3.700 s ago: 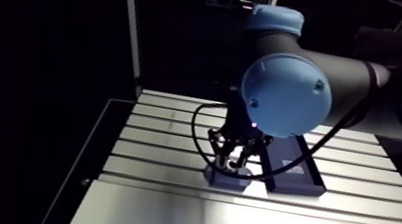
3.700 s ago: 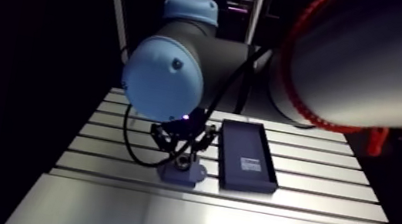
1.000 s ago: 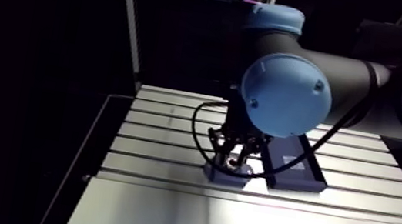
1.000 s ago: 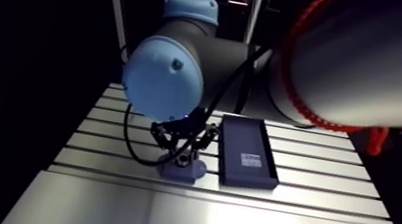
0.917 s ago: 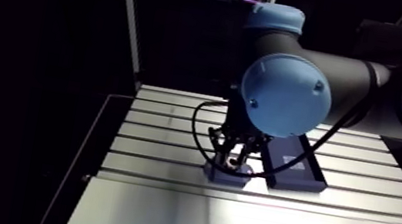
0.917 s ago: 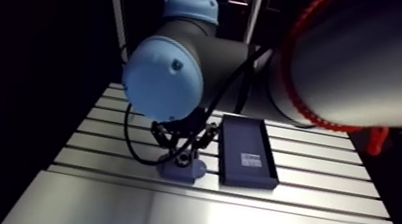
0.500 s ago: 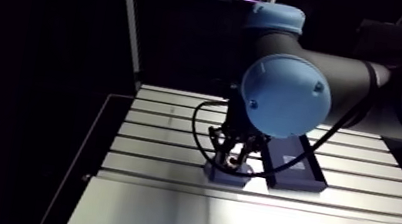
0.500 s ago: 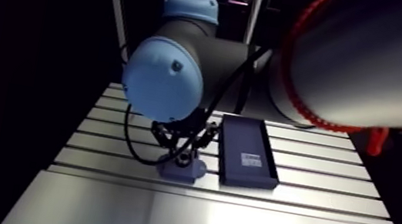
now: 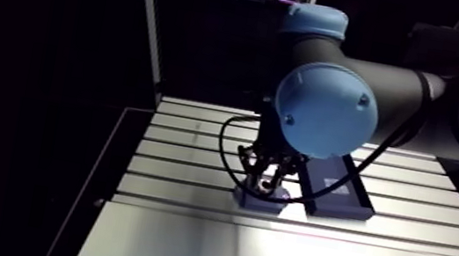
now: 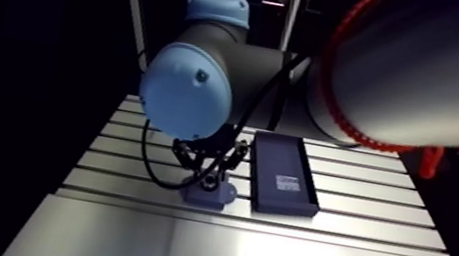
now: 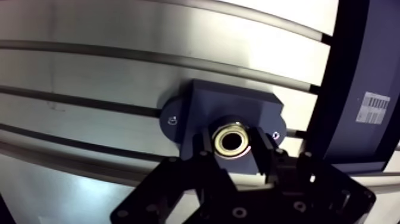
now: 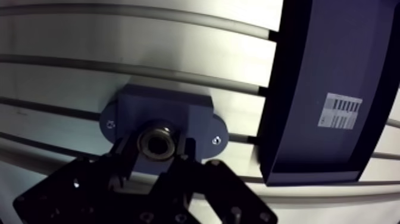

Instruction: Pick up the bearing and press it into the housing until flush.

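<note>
2 fingers of the tool pinch the bearing over the housing.

The gripper squeezes the ring-shaped bearing on top of the blue housing. A dark tray sits beside it.

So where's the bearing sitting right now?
In the wrist view the bearing is gripped between the two fingers, right over the middle of the dark blue housing; the dark tray lies just beside that housing.
</note>
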`<control>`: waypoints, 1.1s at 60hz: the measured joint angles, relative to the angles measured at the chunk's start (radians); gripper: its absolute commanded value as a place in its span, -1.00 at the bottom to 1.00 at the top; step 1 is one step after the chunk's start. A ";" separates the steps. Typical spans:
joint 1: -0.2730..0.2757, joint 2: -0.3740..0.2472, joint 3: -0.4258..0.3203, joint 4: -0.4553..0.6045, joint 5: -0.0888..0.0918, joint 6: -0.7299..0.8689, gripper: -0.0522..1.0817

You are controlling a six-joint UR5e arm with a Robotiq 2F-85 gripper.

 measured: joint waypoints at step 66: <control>-0.003 -0.010 0.017 0.001 -0.003 0.001 -0.89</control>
